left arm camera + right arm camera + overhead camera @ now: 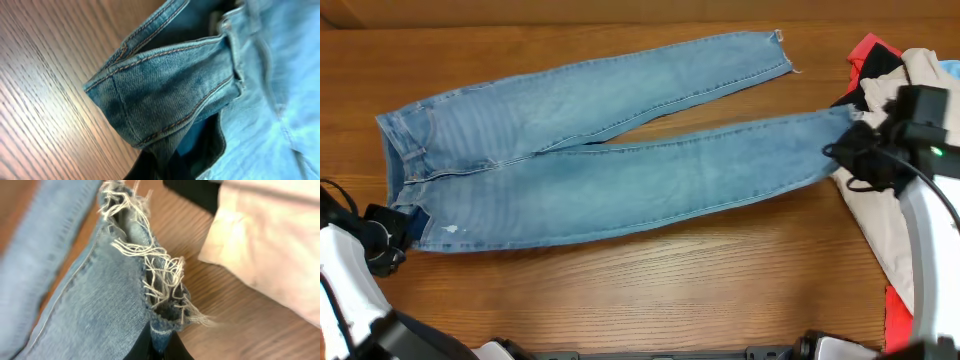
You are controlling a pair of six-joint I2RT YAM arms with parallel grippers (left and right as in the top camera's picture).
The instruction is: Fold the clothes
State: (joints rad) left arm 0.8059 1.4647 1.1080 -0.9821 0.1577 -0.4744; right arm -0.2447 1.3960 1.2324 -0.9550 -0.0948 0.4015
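The clothes, a pair of light blue jeans (620, 170), are held partly raised above the wooden table, waistband at the left and both legs running to the right. My left gripper (408, 228) is shut on the lower corner of the waistband (170, 85), and its dark fingers (150, 172) pinch the denim at the bottom of the left wrist view. My right gripper (842, 150) is shut on the frayed hem (150, 265) of the nearer leg, with the denim edge squeezed between its black fingers (177, 350). The far leg's hem (782, 45) lies free at the back.
A beige garment (880, 220) lies at the right edge just beyond the held hem, and it also shows as pale cloth (270, 240) in the right wrist view. Red cloth (868, 48) and black cloth (878, 68) sit behind it. Bare wood (670, 290) runs along the front.
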